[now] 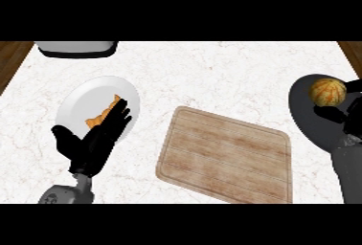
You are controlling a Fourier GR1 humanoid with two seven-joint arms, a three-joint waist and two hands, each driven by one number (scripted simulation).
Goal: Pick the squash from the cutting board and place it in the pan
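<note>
Orange squash (329,91) sits over the pan (305,119), right hand's fingers (351,87) alongside.

The pan (311,129) runs off the right edge; the left hand (92,141) hides part of an orange item (106,112).

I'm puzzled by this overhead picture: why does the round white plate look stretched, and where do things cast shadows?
In the head view, the round white plate looks taller than wide because of the steep downward angle. Lighting is even, with no glare on the white marble counter. The wooden cutting board shows only a thin dark edge, the orange-green squash sits over the dark grey pan, and the right hand is cut off at the edge.
</note>
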